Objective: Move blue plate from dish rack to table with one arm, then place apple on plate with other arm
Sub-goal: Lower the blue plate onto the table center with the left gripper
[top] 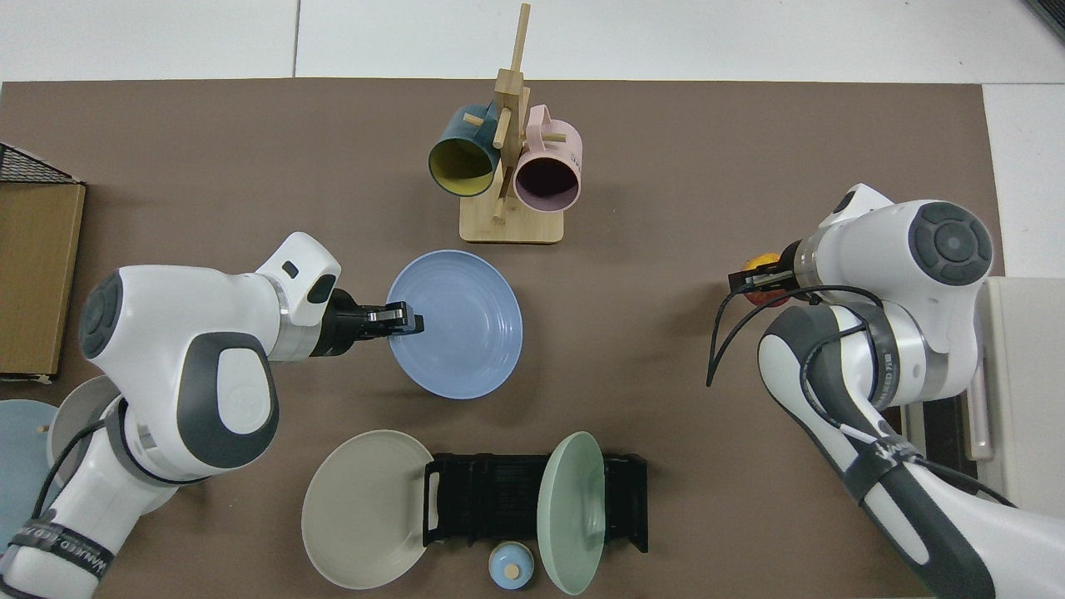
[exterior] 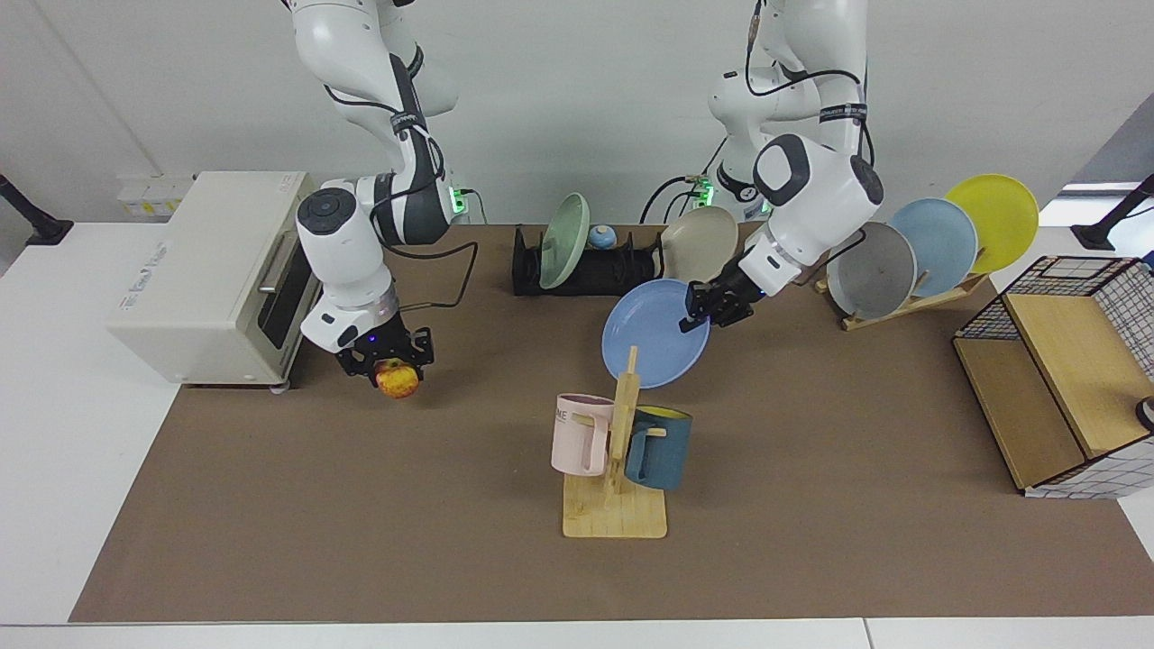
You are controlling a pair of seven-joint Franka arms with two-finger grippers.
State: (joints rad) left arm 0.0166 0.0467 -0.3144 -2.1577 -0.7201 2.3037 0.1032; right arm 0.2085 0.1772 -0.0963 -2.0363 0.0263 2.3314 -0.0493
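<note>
In the facing view, the left gripper [exterior: 706, 311] is clamped on the rim of the blue plate [exterior: 651, 335], its fingers closed down to the thickness of that rim. The plate hangs tilted in the air, clear of the table [exterior: 811, 469], in front of the dish rack [exterior: 586, 270] and just behind the top of the wooden mug tree [exterior: 622, 424]. The rack holds a green plate [exterior: 564, 240] upright; a beige plate [exterior: 699, 254] leans at its end. The right gripper [exterior: 389, 361] hovers in front of the toaster oven [exterior: 212, 270] with its fingers closed around the apple [exterior: 398, 379], which it grips from above. The apple looks lifted just off the table, though the gap beneath it is hard to judge. A slanted wooden stand [exterior: 911, 302] carries grey, pale blue and yellow plates well off to the side.

In the top view, the left gripper [top: 403, 319] pinches the plate's [top: 462, 324] left edge, fingers shut on the rim. The plate sits between the mug tree [top: 509, 195] and the dish rack [top: 499, 503], apart from both. The beige plate [top: 362, 507] lies against the rack's end. The right gripper [top: 759, 283] is mostly hidden under its own wrist; only a sliver of the apple [top: 761, 268] shows between the fingers, beside the toaster oven [top: 1027, 383].
</note>
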